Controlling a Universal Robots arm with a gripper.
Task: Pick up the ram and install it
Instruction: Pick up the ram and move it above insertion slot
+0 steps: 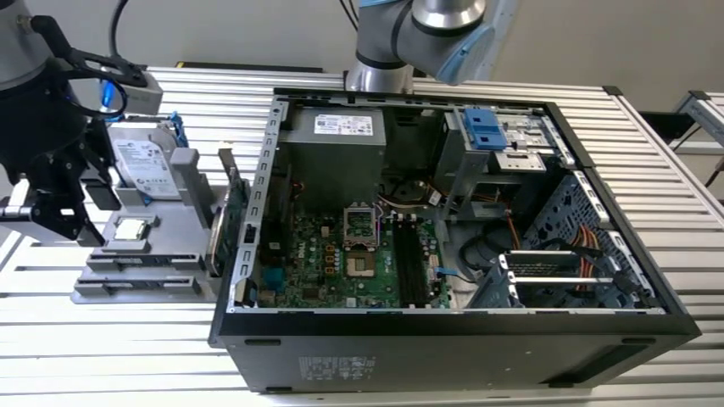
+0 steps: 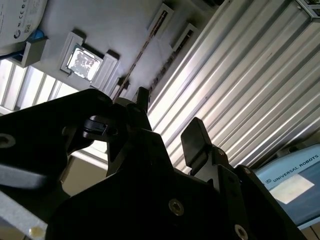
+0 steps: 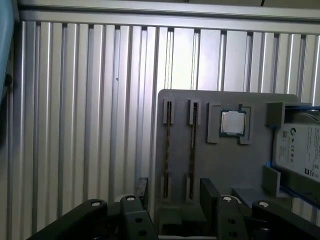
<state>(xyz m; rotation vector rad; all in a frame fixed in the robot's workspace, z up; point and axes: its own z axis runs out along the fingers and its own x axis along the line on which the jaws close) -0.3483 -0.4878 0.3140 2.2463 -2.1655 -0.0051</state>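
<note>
Seen edge-on in the first wrist view, the ram (image 3: 191,150) stands in a narrow slot of the grey holder tray (image 3: 235,165), with a second thin stick (image 3: 167,145) in the slot beside it. My gripper (image 3: 175,195) hovers above that end of the tray, open, its two black fingers (image 3: 207,192) apart with nothing between them. The second wrist view shows the gripper (image 2: 170,122) over the ribbed table, with a stick's thin edge (image 2: 135,65) past the fingertips. In the exterior view the gripper (image 1: 80,229) hangs at the tray's (image 1: 136,284) left side.
A hard drive (image 1: 147,170) and a processor chip (image 1: 134,227) also sit on the tray. A green card (image 1: 232,216) stands between the tray and the open computer case (image 1: 453,339). Long black motherboard slots (image 1: 409,263) lie inside the case. The ribbed metal table (image 1: 114,348) surrounds everything.
</note>
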